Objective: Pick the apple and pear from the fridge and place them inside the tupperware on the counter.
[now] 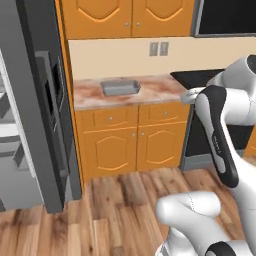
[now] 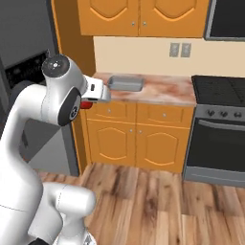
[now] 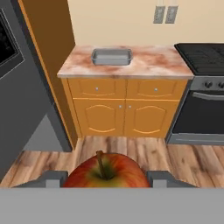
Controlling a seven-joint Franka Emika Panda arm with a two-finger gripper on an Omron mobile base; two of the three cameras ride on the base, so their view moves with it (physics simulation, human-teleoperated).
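Observation:
In the hand view the red apple [image 3: 107,171] with its dark stem sits between my gripper's [image 3: 106,178] two fingertips [image 3: 53,178], held in the air over the wooden floor. From the right base view the apple [image 2: 85,105] peeks out red beneath the white hand. The grey tupperware [image 1: 120,88] [image 2: 125,84] [image 3: 111,57] rests on the marbled counter [image 1: 162,89] [image 2: 170,92] [image 3: 153,64], ahead of the gripper and well apart from it. The grey fridge [image 1: 42,105] [image 2: 24,72] [image 3: 19,92] stands at the left. The pear is out of view.
A black stove [image 1: 197,77] [image 2: 220,88] [image 3: 203,54] with its oven front [image 2: 215,143] adjoins the counter on the right. Orange base cabinets [image 3: 124,116] sit under the counter and upper cabinets [image 2: 143,16] hang above. Wooden floor [image 2: 158,201] lies between me and the counter.

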